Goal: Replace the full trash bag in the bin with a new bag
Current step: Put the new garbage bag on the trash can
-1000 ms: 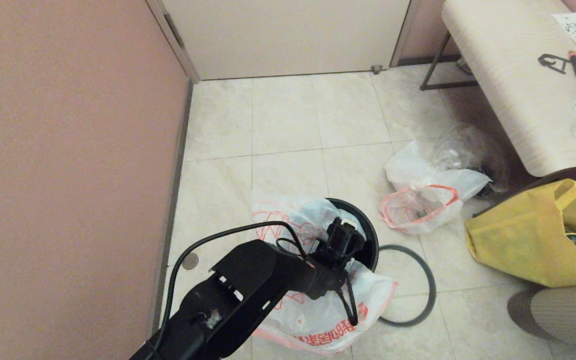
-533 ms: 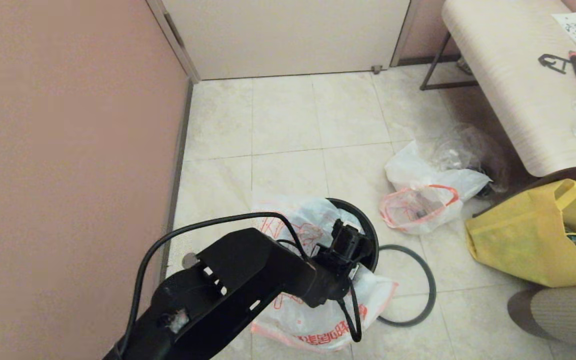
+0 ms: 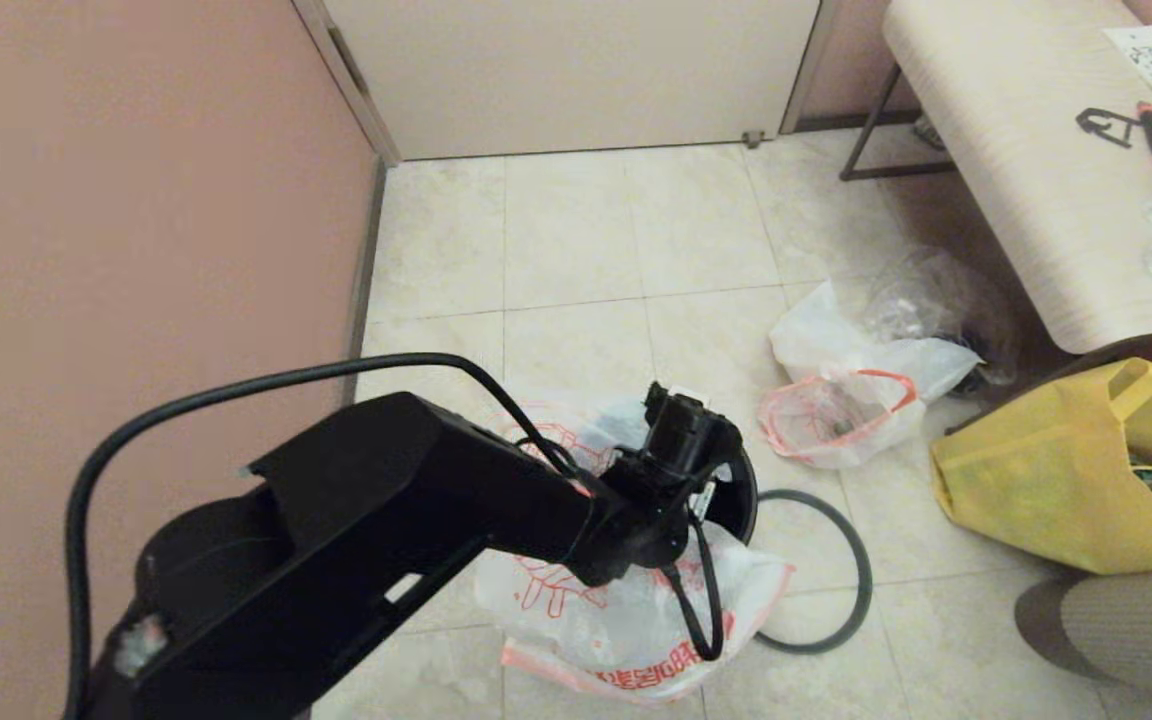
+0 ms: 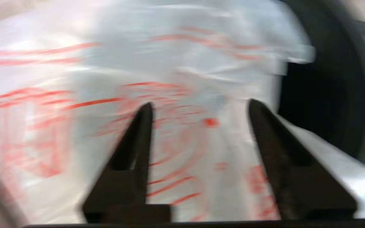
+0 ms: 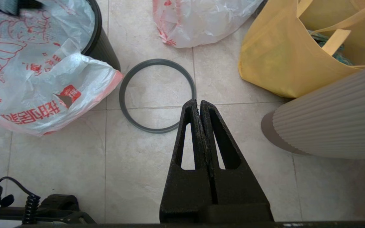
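Over the black bin (image 3: pixel 742 487), the left pincer (image 4: pixel 198 106) hangs with its fingers spread apart, grasping nothing, above the new bag (image 3: pixel 626 610), whose red cartoon print drapes across the bin's mouth and down onto the floor tiles. Just beside the bin lies its loose grey ring (image 5: pixel 157 95). Farther right sits the full trash bag (image 3: pixel 841 395), near a yellow tote (image 3: pixel 1056 480). The right pincer (image 5: pixel 199 103) is clenched, empty, high above the floor.
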Robot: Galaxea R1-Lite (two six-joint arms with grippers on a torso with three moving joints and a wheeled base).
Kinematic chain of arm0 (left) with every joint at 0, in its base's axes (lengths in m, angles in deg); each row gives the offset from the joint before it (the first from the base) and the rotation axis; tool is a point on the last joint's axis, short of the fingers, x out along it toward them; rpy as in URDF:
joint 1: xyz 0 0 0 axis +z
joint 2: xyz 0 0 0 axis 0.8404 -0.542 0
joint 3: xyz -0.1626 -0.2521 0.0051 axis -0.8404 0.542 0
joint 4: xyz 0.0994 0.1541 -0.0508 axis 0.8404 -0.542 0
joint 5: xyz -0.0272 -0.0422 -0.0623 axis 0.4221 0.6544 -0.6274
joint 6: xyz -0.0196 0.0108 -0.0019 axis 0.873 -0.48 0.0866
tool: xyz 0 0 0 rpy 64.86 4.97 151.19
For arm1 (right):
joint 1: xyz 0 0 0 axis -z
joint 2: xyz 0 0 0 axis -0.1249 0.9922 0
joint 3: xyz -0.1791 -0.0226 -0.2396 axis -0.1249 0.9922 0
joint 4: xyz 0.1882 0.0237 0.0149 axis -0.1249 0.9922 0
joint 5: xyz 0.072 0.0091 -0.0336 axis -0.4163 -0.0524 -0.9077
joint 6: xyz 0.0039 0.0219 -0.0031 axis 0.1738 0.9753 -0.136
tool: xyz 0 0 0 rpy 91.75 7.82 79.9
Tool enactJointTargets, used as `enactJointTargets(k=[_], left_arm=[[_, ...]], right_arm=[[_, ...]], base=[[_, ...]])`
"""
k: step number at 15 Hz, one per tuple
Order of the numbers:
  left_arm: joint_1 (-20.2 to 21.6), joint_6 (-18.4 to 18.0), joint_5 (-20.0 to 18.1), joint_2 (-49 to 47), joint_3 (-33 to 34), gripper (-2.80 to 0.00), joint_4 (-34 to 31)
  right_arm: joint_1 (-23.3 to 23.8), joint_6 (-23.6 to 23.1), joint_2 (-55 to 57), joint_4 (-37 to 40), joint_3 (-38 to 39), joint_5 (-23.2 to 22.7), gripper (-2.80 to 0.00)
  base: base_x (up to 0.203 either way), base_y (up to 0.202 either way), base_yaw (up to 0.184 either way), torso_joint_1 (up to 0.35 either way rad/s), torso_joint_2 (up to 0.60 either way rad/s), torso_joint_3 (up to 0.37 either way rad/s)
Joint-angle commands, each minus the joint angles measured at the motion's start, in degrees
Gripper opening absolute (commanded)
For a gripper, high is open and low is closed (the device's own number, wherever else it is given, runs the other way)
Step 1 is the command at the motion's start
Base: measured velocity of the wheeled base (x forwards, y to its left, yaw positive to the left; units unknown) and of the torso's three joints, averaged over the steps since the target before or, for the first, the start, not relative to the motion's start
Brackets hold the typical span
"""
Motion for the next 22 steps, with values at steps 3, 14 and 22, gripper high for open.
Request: enactJointTargets(k=[3,14,22], left_arm=[[4.0,5.5,-0.5,9.9,7.2,-2.80,0.0],[26.2,11.9,-6.8,-0.8,-4.0,0.00,0.4],[26.2,19.7,-12.8,-1.7,-5.2,0.00,0.4]], right_arm=[[0.0,-0.1,0.1,0.0,0.0,0.0,-2.80],[0.0,-0.1,0.1,0.0,0.0,0.0,-2.80],[0.0,-0.1,0.1,0.0,0.0,0.0,-2.80]], base=[[0.000,0.000,0.000,0.000,0.00,0.000],[0.000,0.000,0.000,0.000,0.00,0.000],[0.000,0.000,0.000,0.000,0.00,0.000]])
